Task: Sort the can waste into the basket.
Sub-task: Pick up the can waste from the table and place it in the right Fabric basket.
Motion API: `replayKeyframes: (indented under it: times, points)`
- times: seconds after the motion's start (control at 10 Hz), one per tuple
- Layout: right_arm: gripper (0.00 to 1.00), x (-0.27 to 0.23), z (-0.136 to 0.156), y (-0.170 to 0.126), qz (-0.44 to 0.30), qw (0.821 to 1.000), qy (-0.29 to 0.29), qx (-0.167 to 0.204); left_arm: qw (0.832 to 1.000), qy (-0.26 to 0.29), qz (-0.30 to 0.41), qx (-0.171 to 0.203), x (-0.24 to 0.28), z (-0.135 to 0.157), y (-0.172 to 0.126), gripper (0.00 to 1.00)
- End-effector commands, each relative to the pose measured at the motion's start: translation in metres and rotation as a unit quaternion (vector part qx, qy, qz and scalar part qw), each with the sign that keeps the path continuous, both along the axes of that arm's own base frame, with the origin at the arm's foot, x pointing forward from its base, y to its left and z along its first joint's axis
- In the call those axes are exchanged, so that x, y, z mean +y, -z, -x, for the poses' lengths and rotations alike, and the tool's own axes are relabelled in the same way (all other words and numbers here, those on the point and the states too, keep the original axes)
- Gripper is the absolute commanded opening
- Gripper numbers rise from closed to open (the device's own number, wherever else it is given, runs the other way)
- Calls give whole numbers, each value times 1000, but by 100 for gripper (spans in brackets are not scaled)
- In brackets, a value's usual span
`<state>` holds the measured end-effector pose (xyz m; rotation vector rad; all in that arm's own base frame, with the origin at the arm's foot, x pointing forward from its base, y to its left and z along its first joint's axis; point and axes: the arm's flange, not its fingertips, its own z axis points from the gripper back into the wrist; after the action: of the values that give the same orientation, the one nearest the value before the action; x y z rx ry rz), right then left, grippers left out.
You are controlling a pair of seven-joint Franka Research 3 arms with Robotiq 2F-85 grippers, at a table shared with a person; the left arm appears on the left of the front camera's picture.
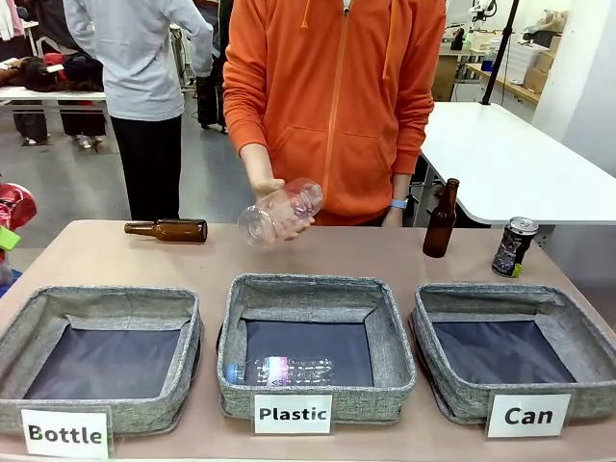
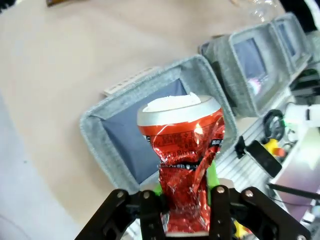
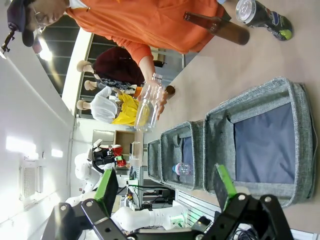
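I am clamping my left gripper (image 2: 186,186) on one crushed shiny red metal can (image 2: 182,145), its crumpled foil-like wall pinched between my green pads and its silver rim pointing toward twelve o'clock in my left wrist view, with a grey basket lying beneath it whose label I cannot read. My right gripper (image 3: 166,189) is hanging with its jaws wide apart, holding nothing. I am counting two cans. The second is a dark cylindrical can with a silver top (image 1: 514,246), standing upright at two o'clock on the beige table (image 1: 318,255). Three square grey woven-fabric baskets with dark lining are sitting in a row: "Bottle" (image 1: 144,412) at eight o'clock, "Plastic" (image 1: 390,346) at six, "Can" (image 1: 462,406) at four. Two brown glass bottles are showing, one lying (image 1: 168,229) at ten o'clock, one upright (image 1: 442,221) just beside the dark can. Two clear ribbed plastic bottles are showing, one (image 1: 284,370) lying in the "Plastic" basket, one (image 1: 289,204) in the person's hand (image 1: 279,226).
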<state>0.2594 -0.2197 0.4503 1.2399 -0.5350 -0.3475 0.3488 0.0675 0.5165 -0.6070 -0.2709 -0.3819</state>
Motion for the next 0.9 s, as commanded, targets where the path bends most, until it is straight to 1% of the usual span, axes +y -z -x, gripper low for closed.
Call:
replayKeyframes:
  times: [0.0,0.1,0.2,0.3,0.4,0.5,0.6,0.7,0.8]
  points:
    - [100,-1,-2,-1,-2,1000,0,-17,998,47,37,-11,-44,-3,-7,26]
    - [100,-1,-2,-1,-2,1000,0,-17,995,85,39,-18,-75,-8,-16,26]
    - [100,-1,-2,-1,-2,1000,0,-17,992,125,13,-20,-109,-14,-22,26]
    - [100,-1,-2,-1,-2,1000,0,-17,989,144,-18,-20,-126,-20,-25,26]
    - [100,-1,-2,-1,-2,1000,0,-17,983,181,-14,-25,-123,-22,-28,26]
    - [100,-1,-2,-1,-2,1000,0,-17,988,146,-29,-35,-100,-16,-28,26]
    - [100,-1,-2,-1,-2,1000,0,-17,987,149,-6,-63,-50,10,-29,26]
    - [100,-1,-2,-1,-2,1000,0,-17,990,112,7,-88,-10,41,-24,26]
    - [100,-1,-2,-1,-2,1000,0,-17,992,69,11,-102,21,71,-18,26]
